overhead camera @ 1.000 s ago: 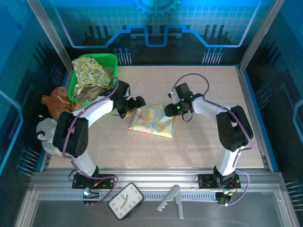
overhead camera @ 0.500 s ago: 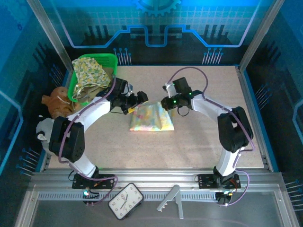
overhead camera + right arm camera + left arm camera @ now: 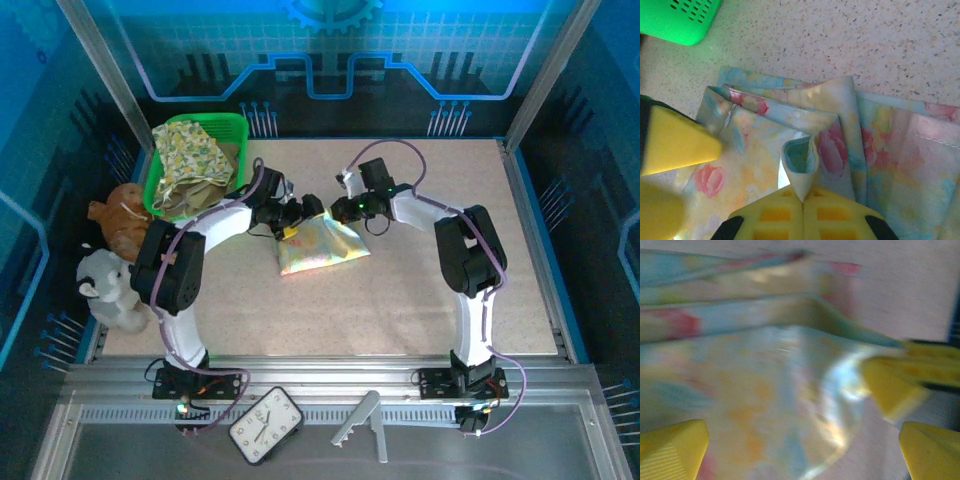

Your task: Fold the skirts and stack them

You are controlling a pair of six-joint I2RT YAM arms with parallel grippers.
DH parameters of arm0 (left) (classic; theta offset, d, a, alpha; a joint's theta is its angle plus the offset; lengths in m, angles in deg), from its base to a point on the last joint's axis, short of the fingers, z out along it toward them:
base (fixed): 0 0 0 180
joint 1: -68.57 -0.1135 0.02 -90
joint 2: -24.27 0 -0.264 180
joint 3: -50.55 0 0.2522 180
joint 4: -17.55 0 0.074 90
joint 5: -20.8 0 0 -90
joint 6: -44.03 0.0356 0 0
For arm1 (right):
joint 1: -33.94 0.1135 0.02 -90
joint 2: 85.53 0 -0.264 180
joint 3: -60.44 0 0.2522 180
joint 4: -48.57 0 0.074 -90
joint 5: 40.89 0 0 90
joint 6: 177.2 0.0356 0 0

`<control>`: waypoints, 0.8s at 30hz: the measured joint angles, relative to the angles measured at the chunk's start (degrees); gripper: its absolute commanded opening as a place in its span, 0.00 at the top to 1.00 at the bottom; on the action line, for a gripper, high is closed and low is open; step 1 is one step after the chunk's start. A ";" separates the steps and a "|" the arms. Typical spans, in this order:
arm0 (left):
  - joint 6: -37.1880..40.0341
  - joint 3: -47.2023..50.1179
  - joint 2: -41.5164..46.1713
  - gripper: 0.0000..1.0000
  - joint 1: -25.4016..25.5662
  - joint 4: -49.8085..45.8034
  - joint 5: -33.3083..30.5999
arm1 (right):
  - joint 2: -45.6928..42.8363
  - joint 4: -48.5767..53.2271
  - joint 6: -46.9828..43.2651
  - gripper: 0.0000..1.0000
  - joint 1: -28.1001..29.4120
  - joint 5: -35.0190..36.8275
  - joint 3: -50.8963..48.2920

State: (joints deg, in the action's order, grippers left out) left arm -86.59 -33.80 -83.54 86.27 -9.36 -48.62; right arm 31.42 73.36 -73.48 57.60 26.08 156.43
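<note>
The pastel patchwork skirt (image 3: 320, 248) lies folded in layers at mid-table. My right gripper (image 3: 336, 208) is at its far edge, shut on a small raised fold of the skirt (image 3: 800, 160); the closed right gripper (image 3: 803, 201) pinches that cloth between its yellow pads. My left gripper (image 3: 299, 213) hovers just to the left, open over the same skirt (image 3: 740, 385), with its fingers (image 3: 671, 447) wide apart and nothing between them. The yellow-green floral skirt (image 3: 190, 150) and an olive-khaki skirt (image 3: 186, 198) lie in the green basket (image 3: 236, 124).
The green basket (image 3: 680, 17) stands at the far left. Brown plush toy (image 3: 118, 220) and white plush toy (image 3: 106, 290) sit off the table's left edge. A clock (image 3: 266, 424) and a grey bracket (image 3: 360, 424) rest on the near rail.
Both grippers moved inward to the skirt's far edge and now nearly meet. The right gripper shut on a fold of the pastel skirt, and the skirt bunched narrower.
</note>
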 measured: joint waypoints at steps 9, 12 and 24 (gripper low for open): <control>-2.60 6.25 0.44 0.01 -2.29 5.33 -4.31 | -0.79 -1.36 0.46 0.98 0.00 -1.40 0.76; -2.60 7.21 0.68 0.01 -2.32 7.15 -4.33 | 2.23 -0.98 2.14 0.98 -0.11 -0.04 4.79; -3.06 8.15 1.62 0.01 -3.04 9.05 -3.61 | 13.14 8.31 7.19 0.57 -1.88 6.01 14.78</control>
State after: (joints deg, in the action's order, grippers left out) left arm -89.65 -25.65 -81.93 83.23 -0.31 -52.23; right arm 44.55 81.66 -66.29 55.72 32.09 171.21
